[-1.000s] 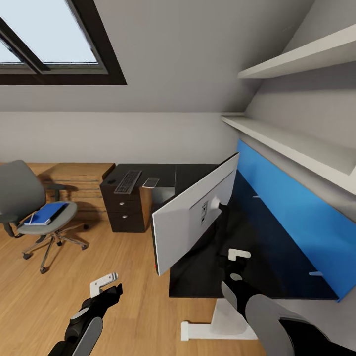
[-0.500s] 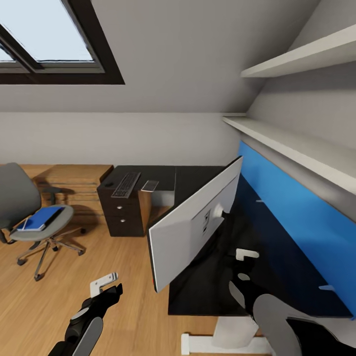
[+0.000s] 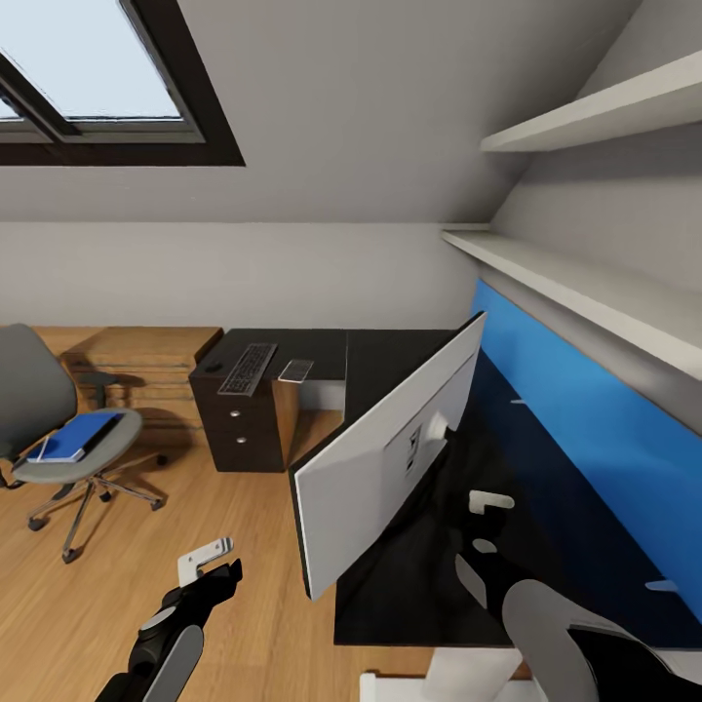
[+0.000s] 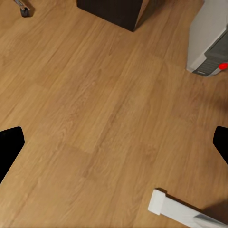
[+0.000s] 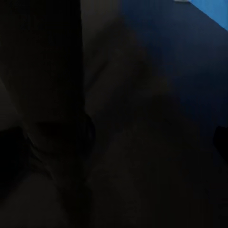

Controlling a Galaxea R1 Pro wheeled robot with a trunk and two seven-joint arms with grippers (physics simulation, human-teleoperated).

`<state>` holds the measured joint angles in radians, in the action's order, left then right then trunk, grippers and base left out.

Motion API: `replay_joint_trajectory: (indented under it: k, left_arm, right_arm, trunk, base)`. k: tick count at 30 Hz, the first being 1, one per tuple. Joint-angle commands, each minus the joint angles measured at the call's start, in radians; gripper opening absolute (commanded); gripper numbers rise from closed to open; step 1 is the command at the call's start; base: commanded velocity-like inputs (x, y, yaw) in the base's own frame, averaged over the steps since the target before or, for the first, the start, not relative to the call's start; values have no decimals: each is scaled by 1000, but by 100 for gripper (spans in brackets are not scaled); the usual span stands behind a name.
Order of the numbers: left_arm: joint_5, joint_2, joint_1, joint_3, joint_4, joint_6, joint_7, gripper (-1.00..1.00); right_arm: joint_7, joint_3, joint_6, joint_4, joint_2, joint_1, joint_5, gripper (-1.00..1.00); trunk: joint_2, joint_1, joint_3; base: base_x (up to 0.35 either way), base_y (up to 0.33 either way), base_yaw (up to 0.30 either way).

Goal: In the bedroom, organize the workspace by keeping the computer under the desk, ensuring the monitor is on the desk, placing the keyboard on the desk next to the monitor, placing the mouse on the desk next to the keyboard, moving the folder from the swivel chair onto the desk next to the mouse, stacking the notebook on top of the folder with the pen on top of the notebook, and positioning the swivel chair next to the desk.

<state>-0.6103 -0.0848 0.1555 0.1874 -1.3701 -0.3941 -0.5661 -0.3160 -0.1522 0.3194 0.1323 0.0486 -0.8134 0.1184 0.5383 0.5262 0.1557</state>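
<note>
The monitor (image 3: 375, 458) stands on the desk (image 3: 570, 546), white back toward me, skewed across the black top. Its near lower corner appears to overhang the front edge.

1. Right gripper (image 3: 486, 525): positioned at 5 o'clock of the monitor, close behind the stand. The right wrist view is nearly black, so I cannot tell whether my fingers are spread or closed on anything. Confirm the grip before applying force.
2. Step in hand, as I judge it: square the monitor on the desk. Move it low at the stand, not at the panel top, which would tip it. Rotate slowly until the screen runs parallel to the blue back panel (image 3: 585, 409).
3. Left gripper (image 3: 207, 563): fingers (image 4: 9, 147) spread wide, empty, over bare floor (image 4: 95, 95). The computer (image 4: 206, 38) sits beyond it at floor level.
4. Leave room: the keyboard (image 3: 248, 368) lies at 11 o'clock of the monitor on the far wing, the mouse (image 3: 212, 367) just beside it.
5. The folder (image 3: 76, 436) lies on the swivel chair (image 3: 34, 390), 9 o'clock, well apart.
</note>
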Motion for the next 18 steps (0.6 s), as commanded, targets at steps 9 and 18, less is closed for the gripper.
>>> replay_joint_trajectory:
  k: [9,18]
  left_arm:
    - [-8,-1,1,3,-1,-2,-9,100]
    - [-8,-1,1,3,-1,-3,-8,100]
  right_arm:
    - [-3,-7,3,-2,2,-1,11,100]
    - [-3,-6,3,-2,1,-1,11,100]
  trunk:
    - [2,0,2]
    - [2,0,2]
  base:
    - [15,14,0]
    - [81,122,0]
